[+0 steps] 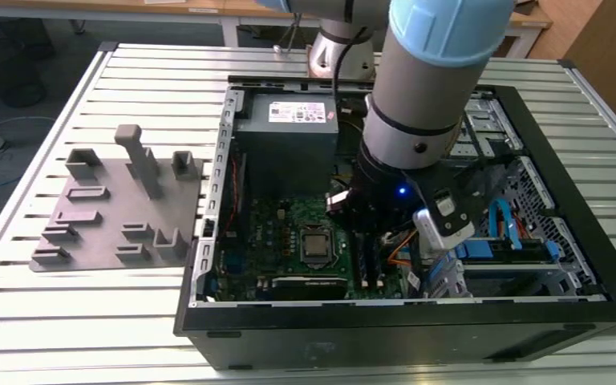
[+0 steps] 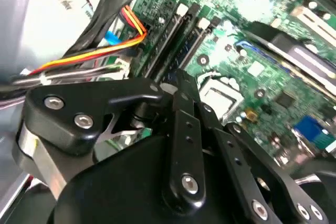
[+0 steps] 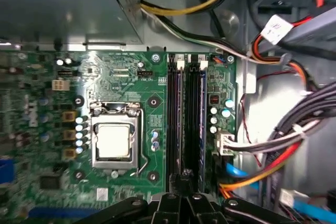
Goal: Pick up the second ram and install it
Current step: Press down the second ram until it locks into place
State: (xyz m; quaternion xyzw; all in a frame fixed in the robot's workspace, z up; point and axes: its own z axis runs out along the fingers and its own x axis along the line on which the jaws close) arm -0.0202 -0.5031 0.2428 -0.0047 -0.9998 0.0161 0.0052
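Hanging low inside the open computer case [image 1: 565, 273], gripper [image 1: 367, 216] right over the green motherboard [image 3: 126, 77], beside the processor socket [image 3: 113, 142]. Directly beneath the fingertips [image 3: 184, 179]: the memory slots, running away from the hand. Two dark sticks seated there side by side, the second ram [image 3: 201, 119] taken as the one toward the cable bundle [image 3: 283, 140], though which is which is hard to call. Fingers drawn close together at the near end of the slots; no clear grip on anything, so cannot tell for sure. Off to the exterior view's left, well apart from the hand, grey fixture blocks [image 1: 115, 208] on the slatted table [image 1: 30, 321].
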